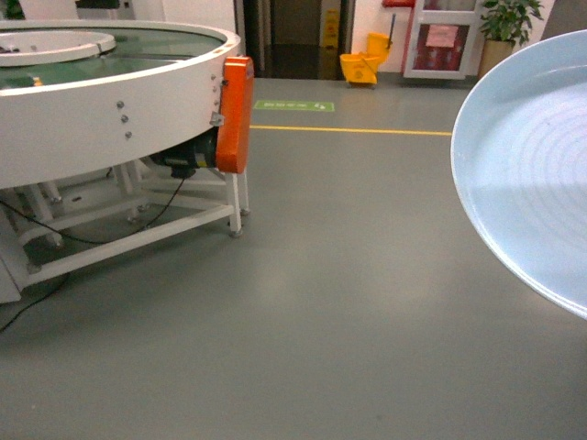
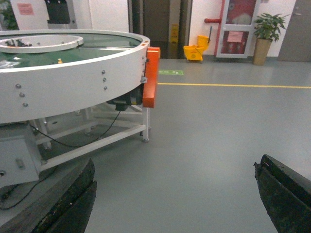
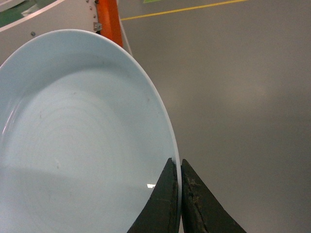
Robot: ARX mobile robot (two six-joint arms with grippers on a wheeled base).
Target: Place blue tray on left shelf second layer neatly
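Note:
The blue tray (image 3: pixel 77 145) is a pale sky-blue round plate with faint rings. It fills the left of the right wrist view and shows at the right edge of the head view (image 1: pixel 541 174), held up in the air and tilted. My right gripper (image 3: pixel 178 162) is shut on the tray's rim, one finger on each side. My left gripper (image 2: pixel 175 170) hangs open over bare grey floor, its two dark fingers (image 2: pixel 73 194) wide apart and empty. The left shelf second layer is out of view.
A round white conveyor table (image 1: pixel 110 101) on a white frame stands at the left, with an orange guard (image 1: pixel 236 110) on its side. Grey floor with a yellow line (image 1: pixel 348 130) stretches ahead. A yellow mop bucket (image 1: pixel 365 64) and a potted plant (image 1: pixel 506 27) stand by the far wall.

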